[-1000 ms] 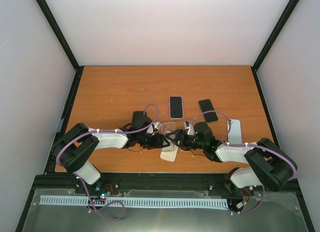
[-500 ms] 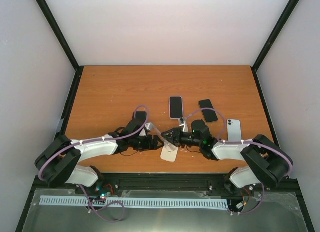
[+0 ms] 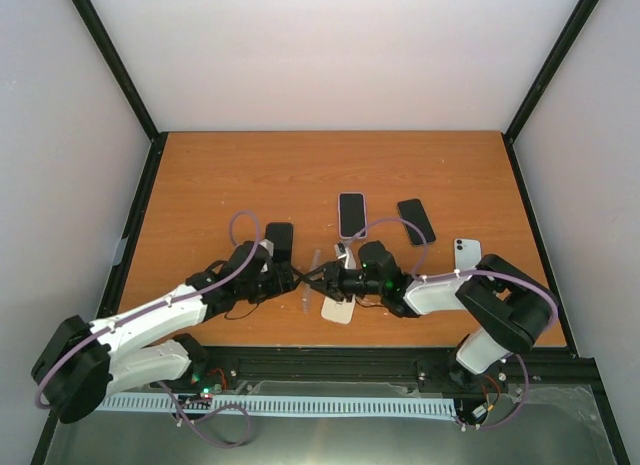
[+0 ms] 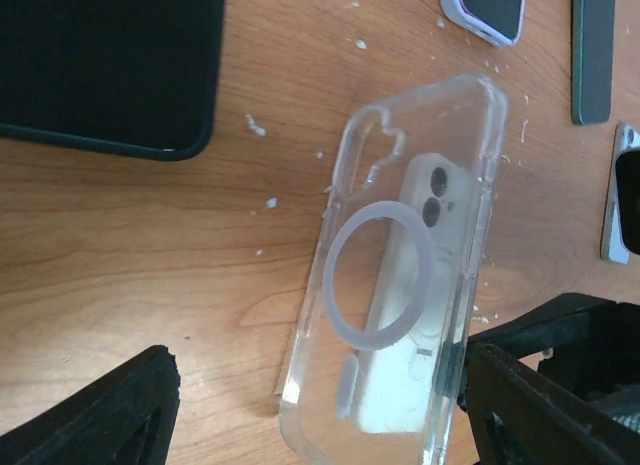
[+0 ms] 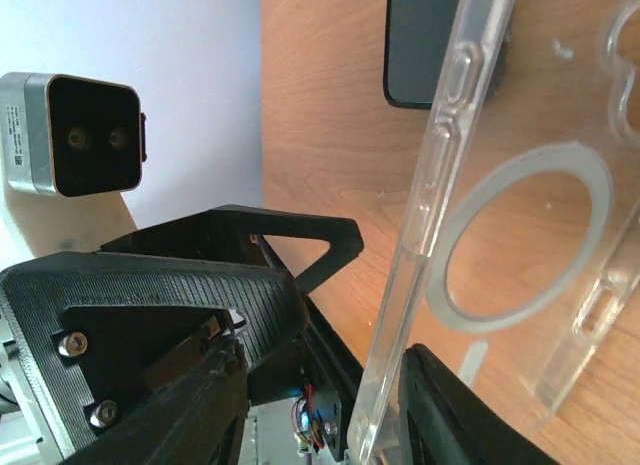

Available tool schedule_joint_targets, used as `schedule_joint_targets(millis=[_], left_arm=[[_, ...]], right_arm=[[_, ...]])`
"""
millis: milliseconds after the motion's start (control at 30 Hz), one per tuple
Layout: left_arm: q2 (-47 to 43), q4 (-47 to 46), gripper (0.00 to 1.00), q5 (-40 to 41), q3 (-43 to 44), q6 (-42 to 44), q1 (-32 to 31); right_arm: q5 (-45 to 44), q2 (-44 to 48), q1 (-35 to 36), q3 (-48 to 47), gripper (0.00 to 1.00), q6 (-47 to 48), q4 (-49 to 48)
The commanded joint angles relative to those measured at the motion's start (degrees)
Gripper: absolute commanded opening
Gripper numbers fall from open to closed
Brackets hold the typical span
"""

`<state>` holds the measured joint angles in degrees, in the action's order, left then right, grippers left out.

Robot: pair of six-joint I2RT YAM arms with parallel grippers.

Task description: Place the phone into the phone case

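The clear phone case (image 3: 309,280) with a white ring stands tilted on one long edge between my two grippers. In the left wrist view the case (image 4: 400,135) lies between my wide-open left fingers (image 4: 100,415), and a white phone shows through it. That white phone (image 3: 339,310) lies face down just right of the case. My left gripper (image 3: 292,278) is open. My right gripper (image 3: 322,278) is open too. In the right wrist view the case's edge (image 5: 430,185) leans against one finger (image 5: 460,405), with a clear gap to the other.
A black phone (image 3: 280,237) lies just behind my left gripper and shows in the left wrist view (image 4: 100,65). A phone in a lilac case (image 3: 351,214), a dark phone (image 3: 416,221) and a white phone (image 3: 467,253) lie behind and to the right.
Both grippers and the case have moved left. The case has tipped from nearly flat up onto its edge. The left arm has drawn back to the left, its gripper higher.
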<state>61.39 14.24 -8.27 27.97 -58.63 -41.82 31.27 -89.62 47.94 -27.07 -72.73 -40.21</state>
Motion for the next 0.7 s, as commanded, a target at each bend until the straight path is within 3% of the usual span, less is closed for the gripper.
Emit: schedule_joint_targets(millis=[0, 200, 433, 667], left_arm=[[-3.85, 2.64, 0.79, 4.31, -1.85, -3.94, 0.35], [-4.2, 2.53, 0.79, 4.27, -1.76, -2.2, 0.36], [0.76, -0.18, 0.79, 3.17, -1.61, 1.25, 0.34], [7.24, 1.41, 0.83, 6.9, 0.16, 2.99, 0.34]], right_arm=[[-2.43, 0.87, 0.98, -0.14, 0.45, 0.62, 1.12], [-14.57, 7.53, 0.07, -8.61, 0.52, 17.22, 32.66], [-22.05, 10.16, -2.88, -15.9, 0.53, 27.31, 44.17], [-33.52, 11.01, -15.67, -23.9, 0.66, 48.09, 61.59]])
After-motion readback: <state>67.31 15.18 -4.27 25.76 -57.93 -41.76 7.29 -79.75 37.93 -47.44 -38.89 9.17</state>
